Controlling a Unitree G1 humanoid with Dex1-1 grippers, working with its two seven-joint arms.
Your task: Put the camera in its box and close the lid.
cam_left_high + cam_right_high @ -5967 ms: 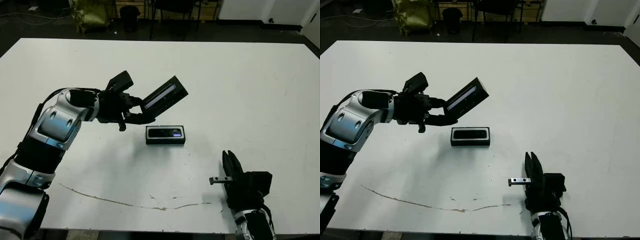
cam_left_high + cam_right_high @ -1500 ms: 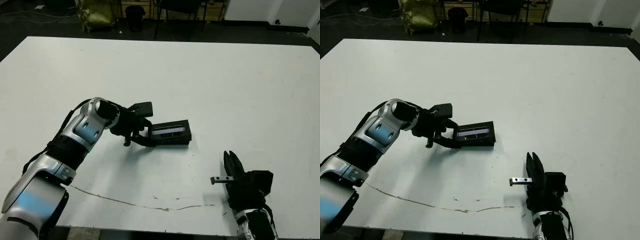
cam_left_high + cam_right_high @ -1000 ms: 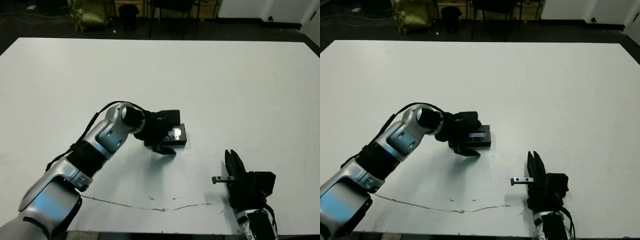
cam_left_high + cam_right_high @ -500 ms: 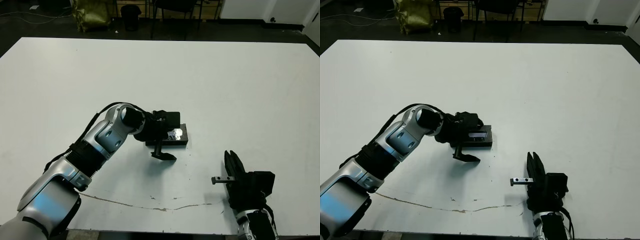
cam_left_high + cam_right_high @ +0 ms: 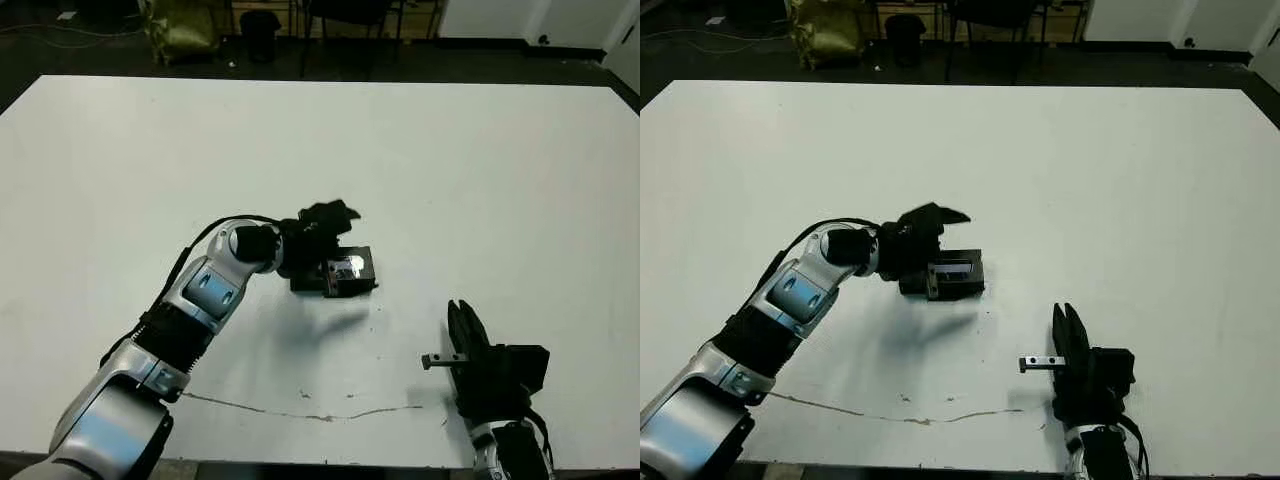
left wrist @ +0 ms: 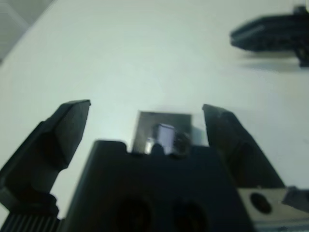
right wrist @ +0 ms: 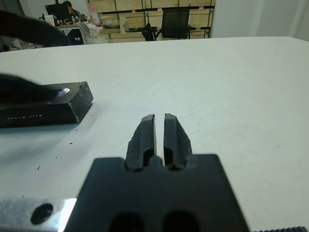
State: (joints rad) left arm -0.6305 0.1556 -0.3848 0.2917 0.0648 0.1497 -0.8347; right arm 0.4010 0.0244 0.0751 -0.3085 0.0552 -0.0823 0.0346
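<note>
- Left gripper (image 6: 145, 125): fingers (image 6: 63, 130) spread wide, holding nothing; it hovers directly above the box, one finger on each side of it in the left wrist view.
- Lid (image 5: 347, 267): lies flat on top of the box just beneath the left gripper, its pale strip facing up and catching the light; in the head views the gripper's black body covers the end nearest that arm.
- Box (image 5: 962, 283): closed, resting on the table right under the left gripper; only its black side wall shows below the lid. The camera cannot be seen.
- Right gripper (image 7: 158, 133): fingers pressed nearly together, only a thin slit between them, gripping nothing; it rests low at the table's near edge, well apart from the box, which lies ahead of it and off toward the left arm.
- Table (image 5: 480, 180): white, bare around both grippers; a thin brown streak (image 5: 300, 412) runs along the near edge between the two arms.
- Beyond the far edge: dark floor, chairs, shelving.
</note>
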